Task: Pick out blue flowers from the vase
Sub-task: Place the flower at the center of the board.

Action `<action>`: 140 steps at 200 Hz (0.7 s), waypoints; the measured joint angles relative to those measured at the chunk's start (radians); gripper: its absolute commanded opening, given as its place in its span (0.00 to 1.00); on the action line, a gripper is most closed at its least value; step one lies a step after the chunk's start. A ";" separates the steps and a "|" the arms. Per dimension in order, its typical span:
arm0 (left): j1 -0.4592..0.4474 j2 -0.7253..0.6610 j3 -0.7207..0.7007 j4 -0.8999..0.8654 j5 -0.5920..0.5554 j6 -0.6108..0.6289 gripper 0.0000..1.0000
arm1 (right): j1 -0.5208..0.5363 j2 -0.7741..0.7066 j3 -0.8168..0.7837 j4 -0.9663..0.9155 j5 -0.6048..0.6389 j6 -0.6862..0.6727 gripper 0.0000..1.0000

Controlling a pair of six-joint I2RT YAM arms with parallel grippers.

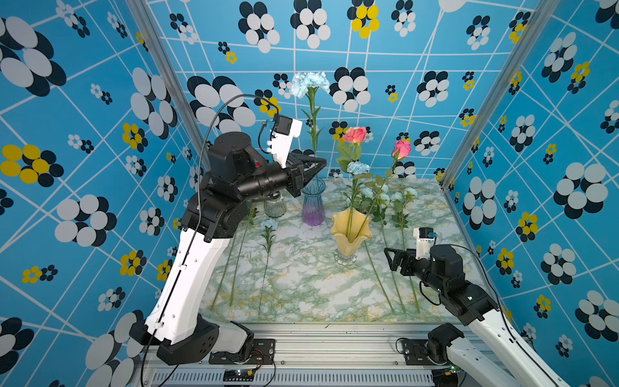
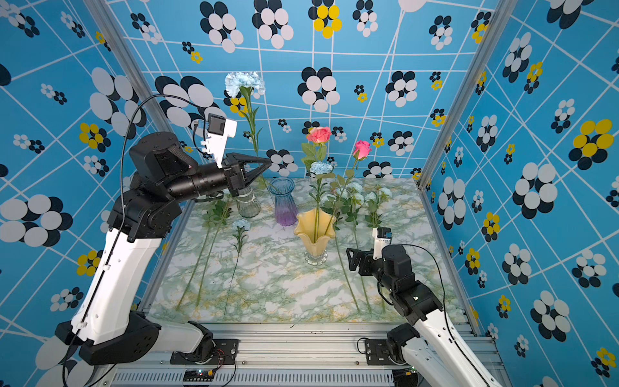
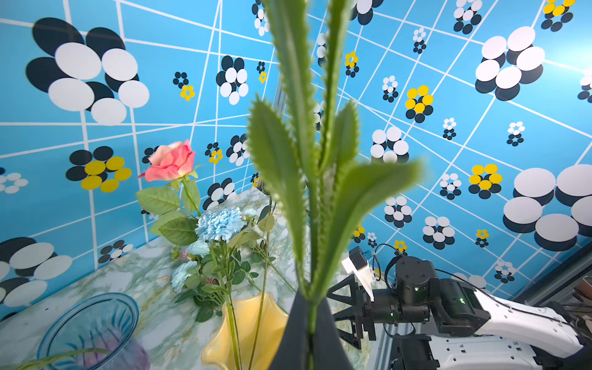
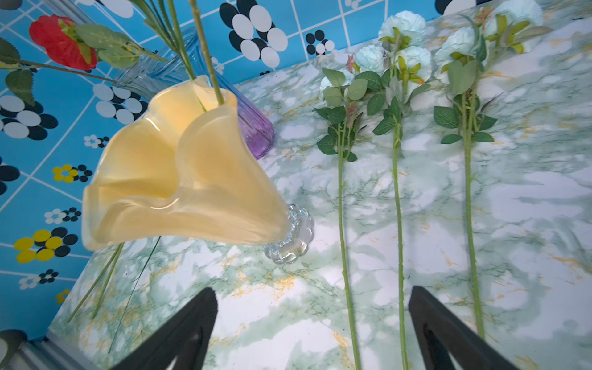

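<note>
This is a robot lab, not a home. A left arm [image 1: 187, 278] and a right arm [image 1: 495, 321] are bolted to a metal rail [image 1: 335, 338] at the table's [image 1: 301, 295] front edge. Paper walls [image 1: 402, 60] on metal posts [image 1: 157, 57] box it in. A wire [image 1: 217, 114] hangs loose.

Three walls close in the worktop [image 1: 301, 288], all papered bright blue with crossing white lines and flower-like clusters of white, black and yellow ovals. The back wall [image 1: 402, 50] stands at twelve o'clock, the side walls [image 1: 83, 134] at nine and three. Bare aluminium posts [image 1: 165, 67] run up the two far corners, at about eleven and one. The worktop wears a glossy marble-look covering, white veined with green and flecks of gold. At six o'clock a ribbed aluminium rail [image 1: 335, 341] edges it. The light is bright and even, leaving a soft sheen on the marble.
</note>
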 measured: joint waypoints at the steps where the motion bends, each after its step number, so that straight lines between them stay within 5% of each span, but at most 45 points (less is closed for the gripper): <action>1: 0.002 -0.002 0.001 -0.004 -0.002 0.002 0.00 | 0.000 -0.002 -0.002 0.001 0.002 0.000 0.98; 58: 0.046 -0.076 -0.018 -0.210 -0.150 0.074 0.00 | 0.000 -0.037 -0.213 0.140 0.088 0.066 0.98; 140: 0.084 -0.150 -0.381 -0.330 -0.424 0.121 0.00 | 0.000 0.008 -0.248 0.245 0.110 0.080 0.96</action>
